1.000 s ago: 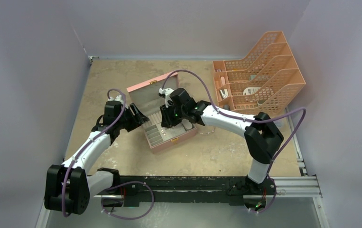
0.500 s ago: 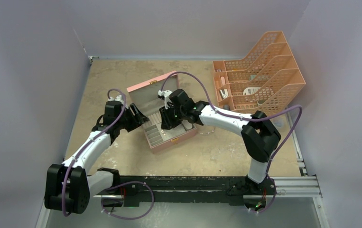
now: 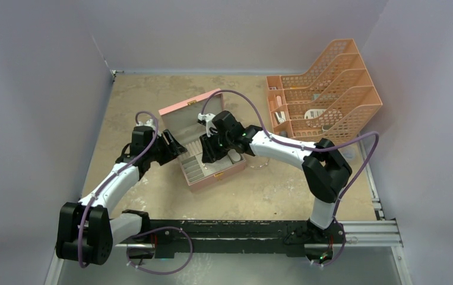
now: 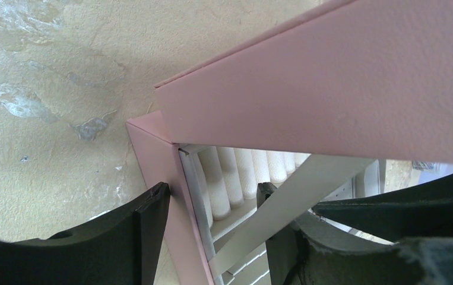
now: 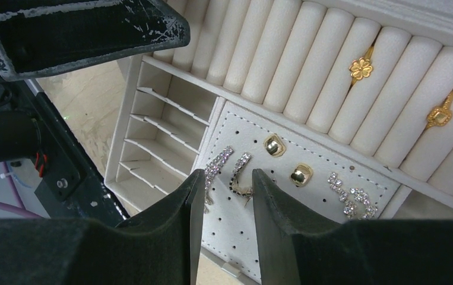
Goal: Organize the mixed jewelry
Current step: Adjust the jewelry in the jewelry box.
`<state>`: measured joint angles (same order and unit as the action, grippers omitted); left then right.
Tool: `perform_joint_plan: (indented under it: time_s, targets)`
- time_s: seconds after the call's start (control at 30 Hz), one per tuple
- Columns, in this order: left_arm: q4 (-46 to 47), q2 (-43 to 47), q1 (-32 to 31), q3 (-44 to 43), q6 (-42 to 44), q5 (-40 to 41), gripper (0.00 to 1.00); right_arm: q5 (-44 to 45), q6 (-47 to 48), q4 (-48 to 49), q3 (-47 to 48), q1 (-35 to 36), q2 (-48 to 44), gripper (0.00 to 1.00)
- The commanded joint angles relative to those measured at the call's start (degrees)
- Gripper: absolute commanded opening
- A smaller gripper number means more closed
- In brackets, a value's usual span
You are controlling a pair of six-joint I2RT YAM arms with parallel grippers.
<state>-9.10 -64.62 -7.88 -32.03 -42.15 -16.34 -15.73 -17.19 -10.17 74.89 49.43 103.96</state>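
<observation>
The pink box [image 3: 215, 176] lies open, its lid [image 3: 183, 110] raised. On its cream ring rolls sit a gold flower ring [image 5: 361, 67] and another gold ring [image 5: 439, 114]. The perforated pad holds two gold studs [image 5: 274, 145], a crystal cluster [image 5: 351, 195] and two curved crystal earrings [image 5: 219, 163]. My right gripper [image 5: 227, 178] hovers open just above that pad, with one crystal earring [image 5: 240, 172] lying between its fingers. My left gripper [image 4: 212, 193] is open and straddles the box's left wall [image 4: 158, 154]. Its outer finger [image 4: 149, 219] touches the pink side.
An orange mesh file organizer [image 3: 330, 89] with stationery bits stands at the back right. A small pale piece [image 3: 260, 165] lies on the table just right of the box. Grey walls close in the table on the left, back and right.
My right gripper has barely moved over the box and its jaws have widened a little. The left arm and the box have not moved.
</observation>
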Motion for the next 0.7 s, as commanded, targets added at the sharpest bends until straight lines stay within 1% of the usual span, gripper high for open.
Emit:
perform_joint_plan:
  time_s: [0.0,0.17,0.43,0.57,0.67]
  targets:
    - [2.91,0.15,-0.12,-2.04,1.88,-0.71,0.55,-2.42,1.5,-2.79,1.64,0.05,-0.4,0.37]
    - [2.83,0.24,-0.12,-1.94,1.9,-0.58,0.55,-3.48,3.33,-3.73,2.91,0.05,0.65,0.34]
    - [2.67,0.11,-0.12,-1.98,1.9,-0.34,0.55,-4.68,4.01,-4.42,3.04,0.01,1.24,0.36]
    - [2.58,0.02,-0.12,-1.99,1.81,-0.36,0.55,-5.59,4.18,-5.14,2.72,0.02,0.9,0.32]
    - [2.47,-0.09,-0.12,-1.98,1.81,-0.29,0.55,-6.1,4.03,-5.71,2.65,0.05,0.64,0.28]
